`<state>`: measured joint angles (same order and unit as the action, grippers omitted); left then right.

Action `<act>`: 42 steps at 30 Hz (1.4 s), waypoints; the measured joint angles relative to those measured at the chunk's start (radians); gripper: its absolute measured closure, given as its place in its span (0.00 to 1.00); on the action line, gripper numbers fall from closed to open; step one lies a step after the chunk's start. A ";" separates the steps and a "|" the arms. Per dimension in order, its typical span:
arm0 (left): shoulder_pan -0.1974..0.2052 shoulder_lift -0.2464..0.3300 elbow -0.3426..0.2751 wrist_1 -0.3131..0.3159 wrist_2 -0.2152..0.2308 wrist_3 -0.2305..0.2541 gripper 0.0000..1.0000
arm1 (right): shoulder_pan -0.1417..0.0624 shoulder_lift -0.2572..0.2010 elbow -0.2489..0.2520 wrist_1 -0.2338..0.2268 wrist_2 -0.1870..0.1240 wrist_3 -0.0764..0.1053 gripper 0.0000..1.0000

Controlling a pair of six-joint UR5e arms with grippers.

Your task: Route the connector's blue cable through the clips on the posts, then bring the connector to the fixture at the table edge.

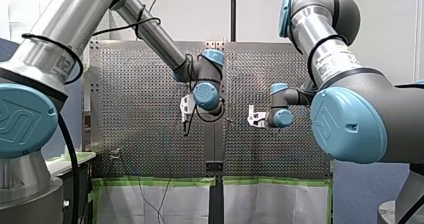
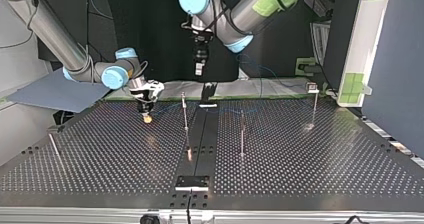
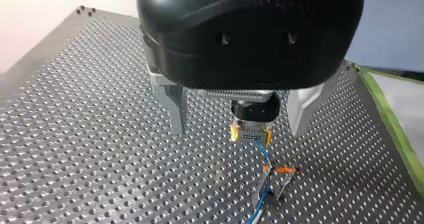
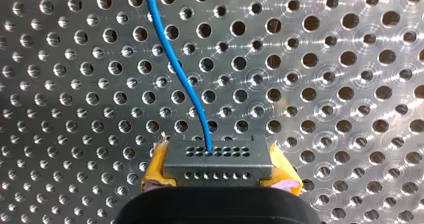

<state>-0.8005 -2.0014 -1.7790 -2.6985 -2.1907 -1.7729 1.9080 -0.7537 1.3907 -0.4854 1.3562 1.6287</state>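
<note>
My right gripper (image 4: pixel 218 173) is shut on the grey connector (image 4: pixel 217 156), clamped between its yellow pads (image 4: pixel 154 168). The blue cable (image 4: pixel 175 64) leaves the connector's face and runs away over the perforated plate. In the top view my right gripper (image 2: pixel 146 108) holds the connector (image 2: pixel 147 118) just above the table at the left, short of the nearest post (image 2: pixel 184 111). My left gripper (image 3: pixel 239 132) hangs open and holds nothing, its metal fingers (image 3: pixel 175 111) standing wide apart. Past them the connector (image 3: pixel 251 135) shows, its cable dropping to an orange-tipped clip (image 3: pixel 277 176).
Two more thin posts (image 2: pixel 242 134) (image 2: pixel 314 106) stand to the right in the top view. A black fixture block (image 2: pixel 191 182) sits at the near table edge on the centre strip. Another black bracket (image 2: pixel 207 91) is at the far edge. A slim rod (image 2: pixel 54 145) leans at the left.
</note>
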 joint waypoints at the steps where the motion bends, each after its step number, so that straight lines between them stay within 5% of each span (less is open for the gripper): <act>1: -0.001 0.008 -0.008 0.000 0.002 -0.005 0.00 | 0.000 0.000 0.000 0.001 0.000 0.001 1.00; 15: -0.005 0.130 -0.130 0.075 0.040 -0.049 0.00 | 0.000 0.000 0.000 0.011 0.000 0.008 1.00; 31: -0.012 0.265 -0.265 0.194 0.033 -0.057 0.00 | -0.014 0.000 0.000 0.053 0.003 0.005 1.00; 42: -0.013 0.359 -0.359 0.226 0.039 -0.068 0.00 | -0.024 -0.031 0.001 0.106 0.064 -0.022 1.00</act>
<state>-0.8132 -1.6425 -2.1381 -2.4726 -2.1513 -1.8406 1.8835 -0.7843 1.3921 -0.3795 1.4199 1.6072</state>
